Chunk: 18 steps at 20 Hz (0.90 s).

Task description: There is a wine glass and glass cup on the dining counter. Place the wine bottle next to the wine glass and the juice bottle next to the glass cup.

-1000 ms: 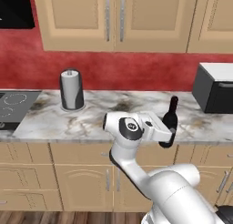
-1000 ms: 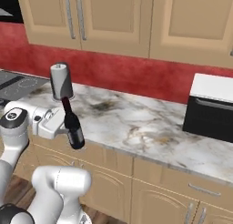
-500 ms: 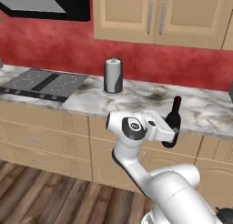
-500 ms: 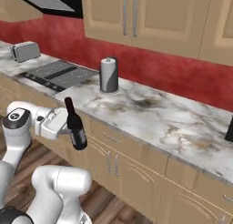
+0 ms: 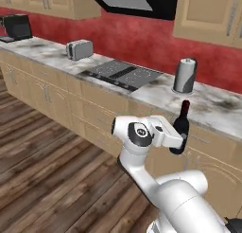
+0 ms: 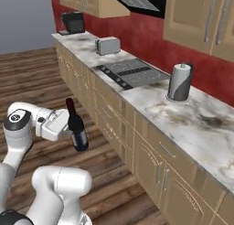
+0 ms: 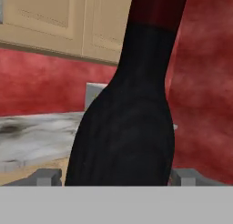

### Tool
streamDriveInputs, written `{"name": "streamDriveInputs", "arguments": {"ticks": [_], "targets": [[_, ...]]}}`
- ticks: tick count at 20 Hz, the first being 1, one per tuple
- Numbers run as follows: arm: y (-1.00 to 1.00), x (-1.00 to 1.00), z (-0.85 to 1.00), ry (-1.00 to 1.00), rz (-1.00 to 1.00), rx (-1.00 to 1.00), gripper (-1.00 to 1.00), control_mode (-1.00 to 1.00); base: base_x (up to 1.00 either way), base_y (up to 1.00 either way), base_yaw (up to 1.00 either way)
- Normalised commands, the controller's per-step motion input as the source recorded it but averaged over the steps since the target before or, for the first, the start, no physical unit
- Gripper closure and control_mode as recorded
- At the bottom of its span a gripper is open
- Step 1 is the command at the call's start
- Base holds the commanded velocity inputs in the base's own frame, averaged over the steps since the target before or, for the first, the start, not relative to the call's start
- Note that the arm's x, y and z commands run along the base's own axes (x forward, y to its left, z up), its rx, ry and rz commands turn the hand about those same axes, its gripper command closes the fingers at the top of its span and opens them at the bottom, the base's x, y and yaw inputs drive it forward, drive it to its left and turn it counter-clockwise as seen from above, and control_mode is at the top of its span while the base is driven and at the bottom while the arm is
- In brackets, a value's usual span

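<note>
My gripper is shut on the wine bottle, a slim black bottle with a dark red top. It holds the bottle by its body, nearly upright, in the air in front of the wall counter. From the right base the wine bottle leans slightly in the gripper, above the wooden floor. In the hand view the black wine bottle stands between the fingertips. The wine glass, glass cup, dining counter and juice bottle are out of view.
The wall counter carries a paper towel roll, a black cooktop, a toaster and a dark coffee machine. Cabinet fronts run below it. Wooden floor lies open to the left.
The whole scene has slid right in both base views, so the camera has moved: the coffee machine and more floor have come into sight. The bottle stays in the gripper, held as before.
</note>
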Motion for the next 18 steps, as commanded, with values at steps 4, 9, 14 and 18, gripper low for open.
{"name": "streamDriveInputs", "arguments": {"ticks": [4,9,14,18], "targets": [[0.00,0.00,0.00,0.00,0.00,0.00,1.00,1.00,-0.38,0.19,0.67],[0.00,0.00,0.00,0.00,0.00,0.00,1.00,1.00,-0.40,0.17,0.66],[0.00,0.00,0.00,0.00,0.00,0.00,1.00,1.00,-0.43,0.15,0.64],[0.00,0.00,0.00,0.00,0.00,0.00,1.00,1.00,-0.54,0.13,0.54]]}}
